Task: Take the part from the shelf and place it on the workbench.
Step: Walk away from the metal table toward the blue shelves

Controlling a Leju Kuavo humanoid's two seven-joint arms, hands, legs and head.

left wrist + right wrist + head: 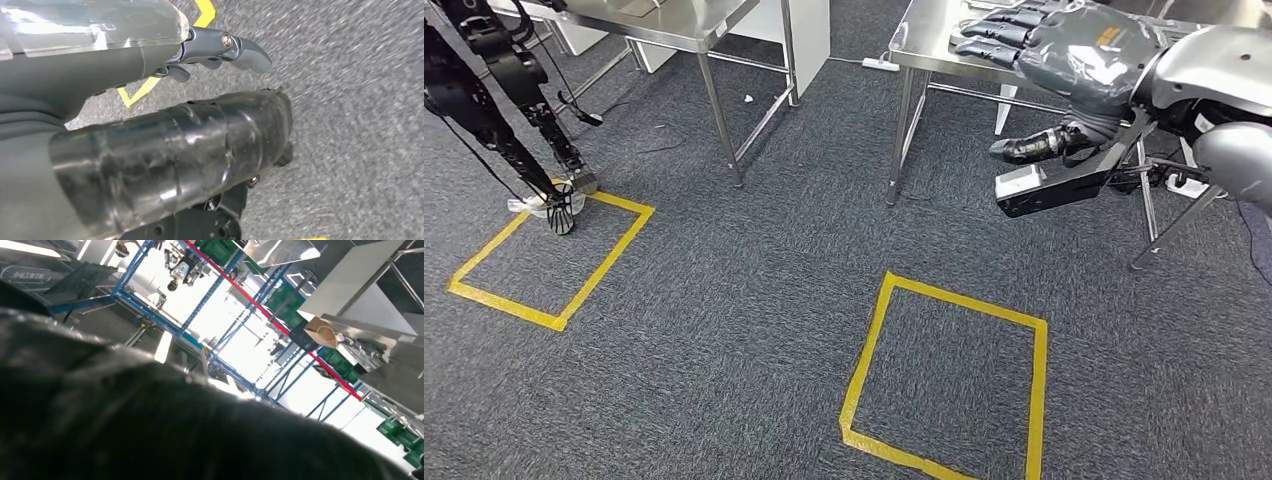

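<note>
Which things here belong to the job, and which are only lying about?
Job: right hand; steel table, likely the workbench; blue shelves.
Lying about: yellow tape square; power strip; white scrap on the carpet.

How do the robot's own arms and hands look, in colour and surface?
The right arm is smooth silver metal. The right hand has a grey ribbed cover with a small orange mark and dark fingers. The left hand has a grey cover and glossy dark fingers.
</note>
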